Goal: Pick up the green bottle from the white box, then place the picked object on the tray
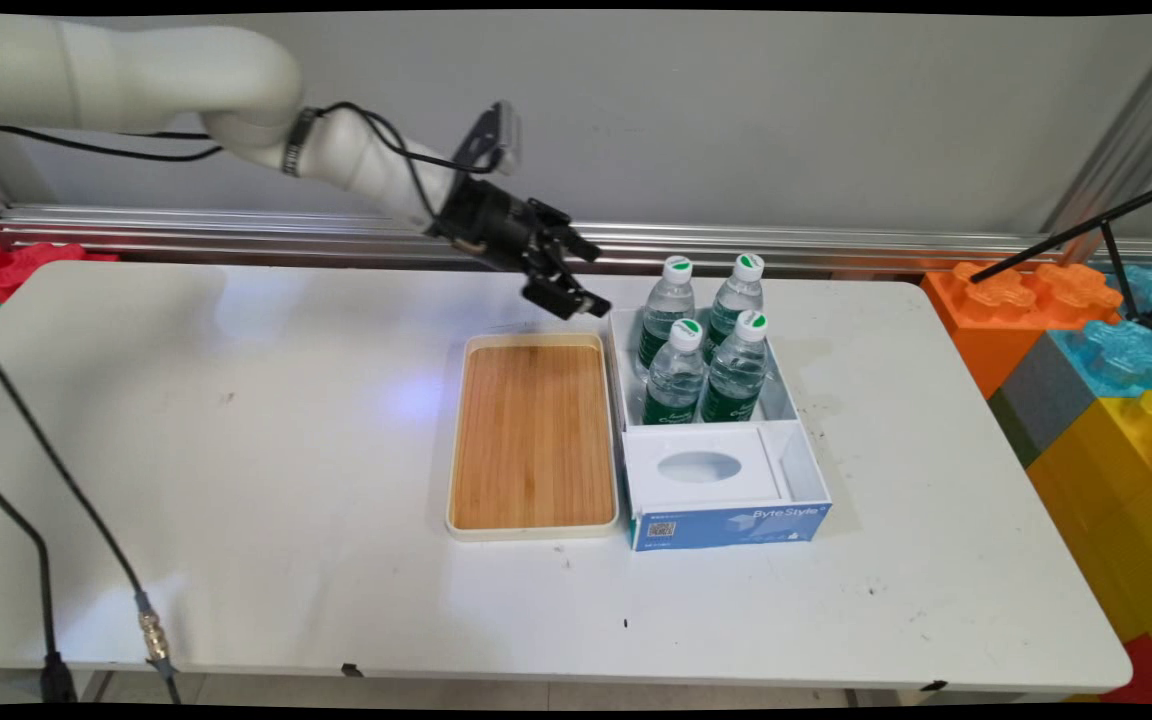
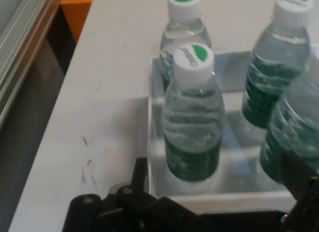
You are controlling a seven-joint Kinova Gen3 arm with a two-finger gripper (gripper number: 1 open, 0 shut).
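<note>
The arm reaches in from the upper left of the main view, and its black gripper (image 1: 576,290) hangs in the air just above the table (image 1: 236,480), close to the upper left corner of a white box (image 1: 726,470) near the middle of the frame. The fingers look spread apart and hold nothing; in the hand view one finger (image 2: 299,179) rises at the lower right and the other side of the linkage sits at the lower left, with a wide gap between. The far half of the box holds four upright water bottles with white caps marked green and green labels. The nearest to the gripper is the back left bottle (image 1: 666,305), which fills the centre of the hand view (image 2: 192,122). The others stand behind and beside it, one at the back right (image 1: 736,295) and two in front (image 1: 678,370) (image 1: 738,365). The near half of the box has a white insert with an oval opening (image 1: 701,467), and its front face is blue. Touching or just beside the box on its left lies a wooden tray (image 1: 533,435) with a pale rim. Coloured blocks (image 1: 1086,350) are stacked at the right edge of the frame.
</note>
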